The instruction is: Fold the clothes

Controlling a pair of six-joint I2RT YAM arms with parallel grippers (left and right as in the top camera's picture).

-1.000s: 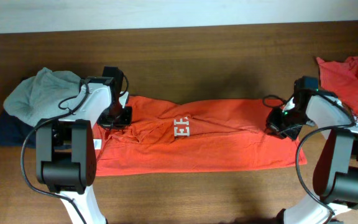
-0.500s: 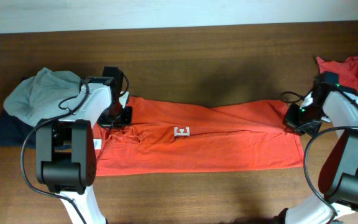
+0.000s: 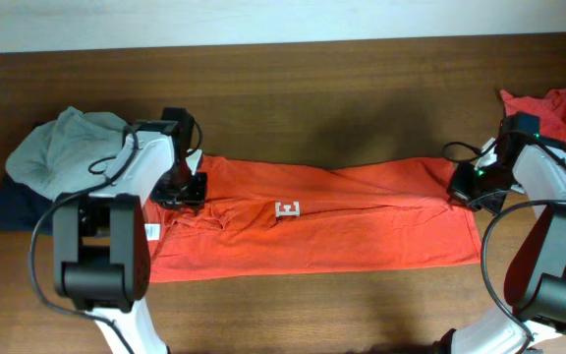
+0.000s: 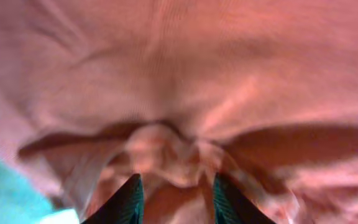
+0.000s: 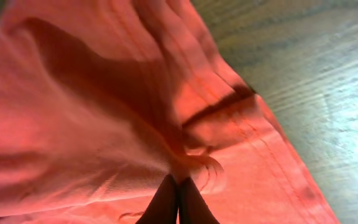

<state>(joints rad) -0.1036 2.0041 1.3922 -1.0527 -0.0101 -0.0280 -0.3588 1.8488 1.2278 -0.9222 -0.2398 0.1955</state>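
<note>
Our right gripper (image 5: 178, 193) is shut tight on a pinch of cloth at one end of the orange-red shirt (image 3: 342, 216). Our left gripper (image 4: 178, 182) is at the other end. Its two fingers stand a little apart, and a small bunch of the same shirt sits between them. We think that bunch is loose, not squeezed.

The shirt lies flat on the surface (image 3: 312, 98), pulled out long between the two grippers. It looks like a narrow strip, but the long fold is still being made. A bit of white print shows near its middle. There are some wrinkles near the left gripper.

What is left? We think the long fold has to be finished, and then this strip has to be folded end to end into a small pack. Past the right gripper, away from the strip, a second red shirt (image 3: 556, 118) lies in a heap, not folded. Past the left gripper lies a grey and dark blue pile (image 3: 62, 152), crumpled too.
</note>
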